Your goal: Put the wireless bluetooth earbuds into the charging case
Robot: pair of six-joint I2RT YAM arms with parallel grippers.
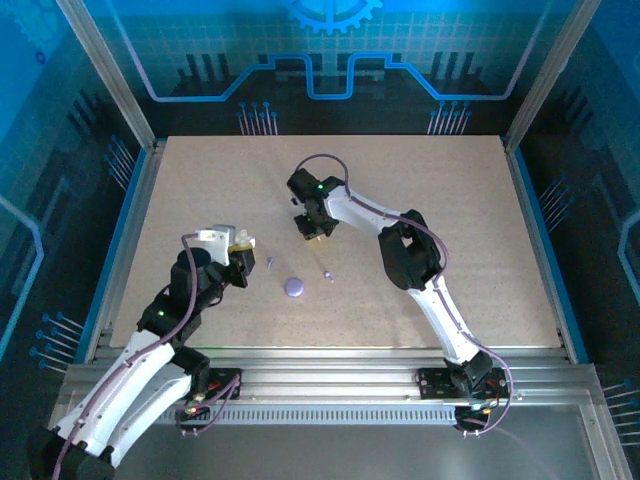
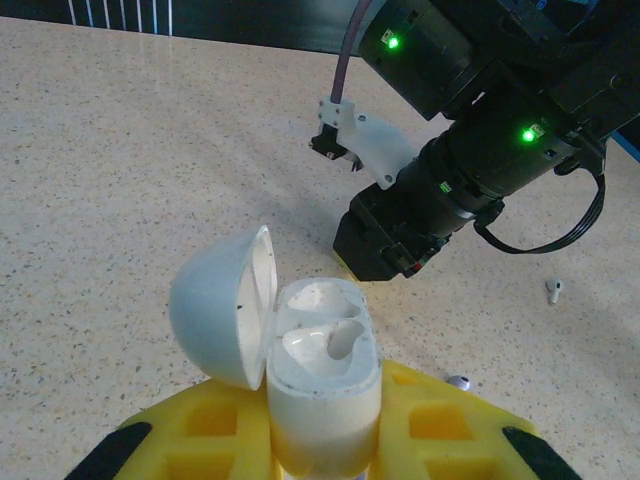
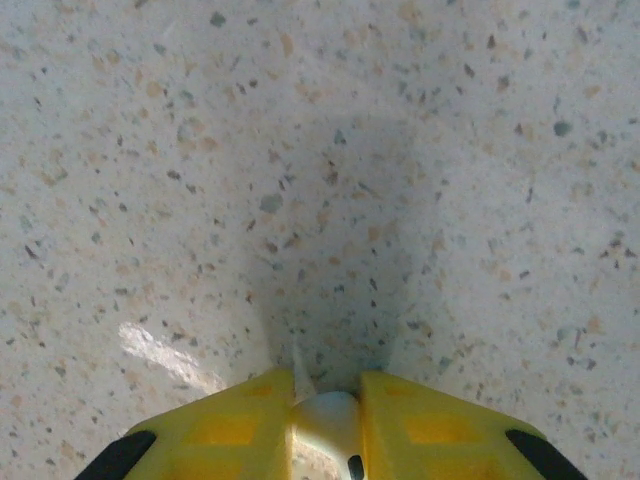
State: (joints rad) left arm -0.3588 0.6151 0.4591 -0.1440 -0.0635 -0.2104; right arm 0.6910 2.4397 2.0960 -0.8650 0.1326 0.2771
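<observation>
The left gripper is clamped on the white charging case, its yellow fingers pressing the base from both sides. The case stands upright and open, well off the counter, with its mouth facing up toward the wrist camera. The lid is swung out on a hinge at the left of that view and stands on edge, its hollow turned toward the base. The oval base has its long axis running away from the camera, and its two wells sit one behind the other along that line.

From above, the left gripper holds the case at the left-middle of the counter. The lavender puck lies flat just beside it on the right and a little nearer the arm bases.

The right gripper is closed on a white earbud. The rounded body is pinched between the yellow tips and a thin stem points forward at the counter, leaning slightly left. Whether it touches the surface cannot be told. In the overhead view this right gripper points down near the counter's middle, beyond the puck.

A loose earbud lies on the counter near the right arm, its stem toward the left wrist camera. A small greyish bit sits just beside the left gripper's tip, too small to identify
</observation>
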